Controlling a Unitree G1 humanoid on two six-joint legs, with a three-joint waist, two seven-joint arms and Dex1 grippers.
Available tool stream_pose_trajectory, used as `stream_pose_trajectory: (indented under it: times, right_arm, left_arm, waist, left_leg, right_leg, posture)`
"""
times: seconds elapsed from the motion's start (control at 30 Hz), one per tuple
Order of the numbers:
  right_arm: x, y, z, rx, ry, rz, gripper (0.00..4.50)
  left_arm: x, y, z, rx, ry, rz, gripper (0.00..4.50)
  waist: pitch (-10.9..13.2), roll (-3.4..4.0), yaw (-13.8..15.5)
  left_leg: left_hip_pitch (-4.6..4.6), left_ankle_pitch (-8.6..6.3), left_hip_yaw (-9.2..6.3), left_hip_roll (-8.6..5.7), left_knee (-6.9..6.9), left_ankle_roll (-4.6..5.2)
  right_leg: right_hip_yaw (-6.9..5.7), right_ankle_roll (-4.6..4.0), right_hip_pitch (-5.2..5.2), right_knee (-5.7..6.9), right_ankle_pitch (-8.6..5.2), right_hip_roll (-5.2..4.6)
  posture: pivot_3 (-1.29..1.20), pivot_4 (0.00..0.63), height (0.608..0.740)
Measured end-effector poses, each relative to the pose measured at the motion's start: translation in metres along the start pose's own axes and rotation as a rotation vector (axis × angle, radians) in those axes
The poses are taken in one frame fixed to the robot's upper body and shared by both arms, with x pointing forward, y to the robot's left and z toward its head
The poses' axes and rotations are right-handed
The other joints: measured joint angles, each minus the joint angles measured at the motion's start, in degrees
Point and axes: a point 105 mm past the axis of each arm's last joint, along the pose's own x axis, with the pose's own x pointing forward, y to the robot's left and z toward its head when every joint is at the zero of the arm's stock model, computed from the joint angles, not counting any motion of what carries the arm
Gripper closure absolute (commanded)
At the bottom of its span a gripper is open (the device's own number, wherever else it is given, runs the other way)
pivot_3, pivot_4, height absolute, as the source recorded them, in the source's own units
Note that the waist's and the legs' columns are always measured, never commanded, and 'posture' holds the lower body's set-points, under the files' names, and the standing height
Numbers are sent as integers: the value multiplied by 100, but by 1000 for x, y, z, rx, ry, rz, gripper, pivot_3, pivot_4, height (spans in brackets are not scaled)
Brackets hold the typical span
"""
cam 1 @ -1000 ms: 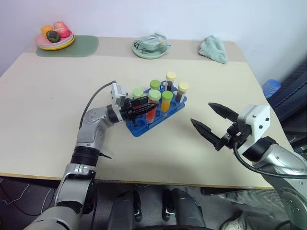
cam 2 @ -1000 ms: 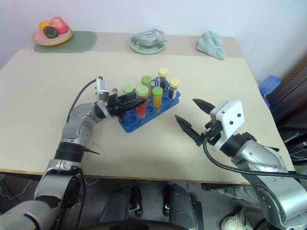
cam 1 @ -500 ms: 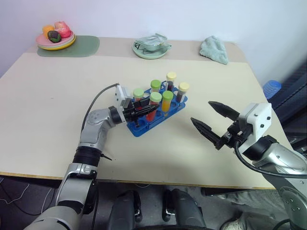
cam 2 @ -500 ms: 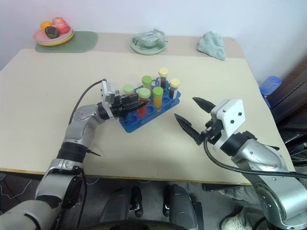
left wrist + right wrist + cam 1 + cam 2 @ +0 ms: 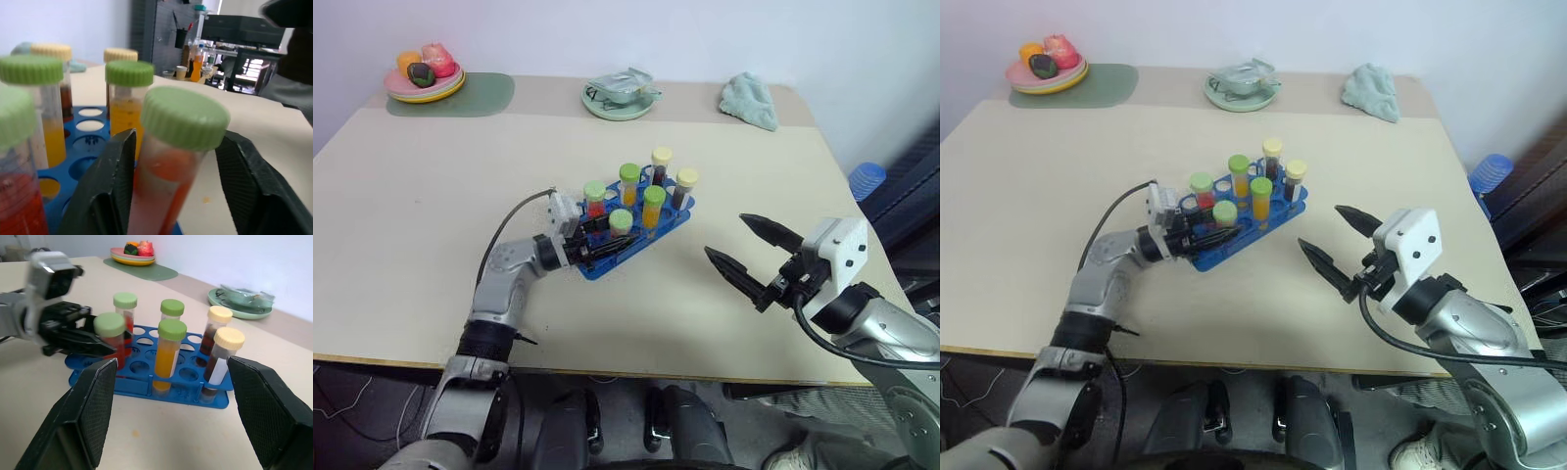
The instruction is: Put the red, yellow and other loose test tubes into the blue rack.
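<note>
The blue rack (image 5: 597, 266) stands mid-table with several capped tubes upright in it. A green-capped tube of red liquid (image 5: 620, 221) stands in a front hole. My left gripper (image 5: 605, 241) reaches in level from the left; its fingers (image 5: 105, 191) flank that tube (image 5: 181, 127) with gaps on both sides, open. Behind stand an orange-yellow tube (image 5: 653, 201), another red one (image 5: 595, 193) and two dark tubes with yellow caps (image 5: 686, 181). My right gripper (image 5: 724, 235) hovers open and empty over the table, right of the rack. I see no loose tubes on the table.
A plate of fruit (image 5: 424, 76) on a green mat sits at the back left. A green dish (image 5: 621, 96) is at the back centre and a teal cloth (image 5: 750, 100) at the back right. A blue object (image 5: 867, 179) lies off the table's right edge.
My left gripper sank with the red tube, which now stands lower in the rack, and its jaws have parted from it. The right arm has kept still.
</note>
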Motion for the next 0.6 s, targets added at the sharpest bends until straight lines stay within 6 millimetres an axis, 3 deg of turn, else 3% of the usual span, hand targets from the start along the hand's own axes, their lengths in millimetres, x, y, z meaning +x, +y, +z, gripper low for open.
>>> stream_pose_trajectory:
  times: [0.17, 0.33, 0.6]
  right_arm:
    - [-3, -5, -6, 6, 34, 23, 844]
    - [-14, -14, -25, 35, 105, 20, 844]
    - [-29, -27, -43, 21, 132, 18, 844]
  left_arm:
    - [-13, -3, 4, 28, 16, 43, 1929]
    - [-66, -1, -13, -22, 94, 151, 1929]
    - [-109, -7, -16, 8, 141, 224, 1929]
  waist:
    - [0, 1, -7]
    - [0, 5, -5]
    - [-1, 7, 12]
  left_leg:
    - [0, 0, 0, 0, -1, 0]
    - [1, 0, -3, 2, -4, -1]
    - [0, -5, -5, -3, -5, 3]
  right_leg:
    - [0, 0, 0, -1, 0, 0]
    - [0, -1, -4, 1, -1, 1]
    - [-2, -3, -2, -7, -4, -8]
  posture:
    - [0, 150, 740]
    - [0, 150, 740]
    - [0, 150, 740]
